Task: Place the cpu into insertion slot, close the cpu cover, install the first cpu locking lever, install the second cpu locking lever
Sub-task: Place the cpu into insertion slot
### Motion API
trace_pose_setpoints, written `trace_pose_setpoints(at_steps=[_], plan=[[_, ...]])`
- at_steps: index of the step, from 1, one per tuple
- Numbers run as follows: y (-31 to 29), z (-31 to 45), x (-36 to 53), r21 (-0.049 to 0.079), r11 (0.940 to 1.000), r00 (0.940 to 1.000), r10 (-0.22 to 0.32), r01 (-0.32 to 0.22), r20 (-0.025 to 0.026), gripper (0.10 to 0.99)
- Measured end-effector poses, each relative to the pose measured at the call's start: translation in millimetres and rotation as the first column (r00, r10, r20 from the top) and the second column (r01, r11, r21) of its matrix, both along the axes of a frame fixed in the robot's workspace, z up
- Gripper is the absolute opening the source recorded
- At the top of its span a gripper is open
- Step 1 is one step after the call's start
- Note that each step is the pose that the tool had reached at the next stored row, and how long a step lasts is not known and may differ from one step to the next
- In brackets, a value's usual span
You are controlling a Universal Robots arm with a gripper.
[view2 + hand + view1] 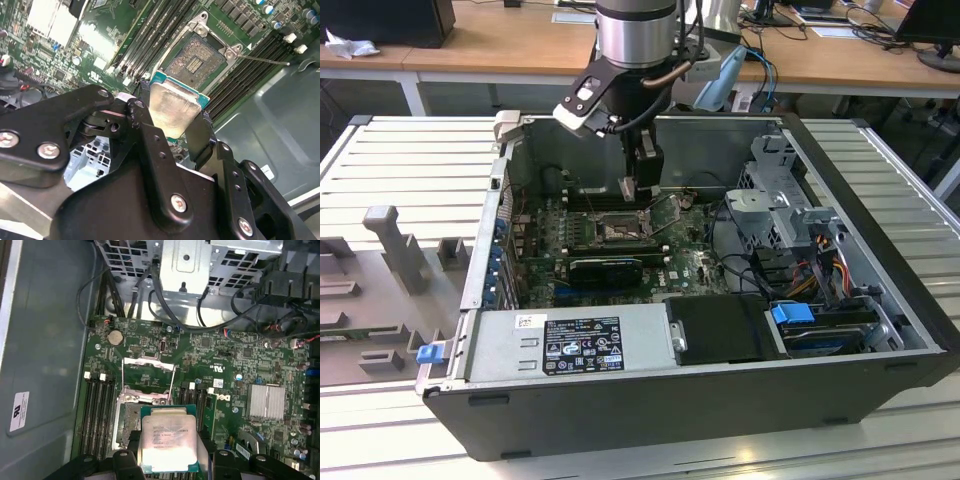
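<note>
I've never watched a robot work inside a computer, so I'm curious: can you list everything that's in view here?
computer case: one, dark grey, open on the slatted table.
power supply: one, silvery, inside the case's nearest wall in the exterior view.
graphics card: one, black, on the green board.
memory slots: several, black, flanking the insertion slot.
insertion slot: one, dark frame, greyish pin field, empty.
cpu cover: one, silvery, swung open beside the slot.
heatsink: one, silvery, on the board.
cpu: one, silvery top, held above the board near the slot.
arm: one, silver and black, reaching into the case.
end effector: one, black, shut on the cpu.
</note>
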State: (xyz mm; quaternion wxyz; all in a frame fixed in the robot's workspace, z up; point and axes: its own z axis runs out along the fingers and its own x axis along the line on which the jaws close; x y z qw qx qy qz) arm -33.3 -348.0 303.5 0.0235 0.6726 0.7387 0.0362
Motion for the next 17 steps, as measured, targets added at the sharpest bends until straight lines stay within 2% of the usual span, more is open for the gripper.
trace_pose_setpoints(at_steps=[9,17], plan=[[0.1,-4.3,-2.1,0.0,0.9997,0.9997,-0.023,0.023,0.0,0.525],[0.0,-16.2,-2.1,-0.002,0.9997,0.9997,-0.024,0.024,0.0001,0.525]])
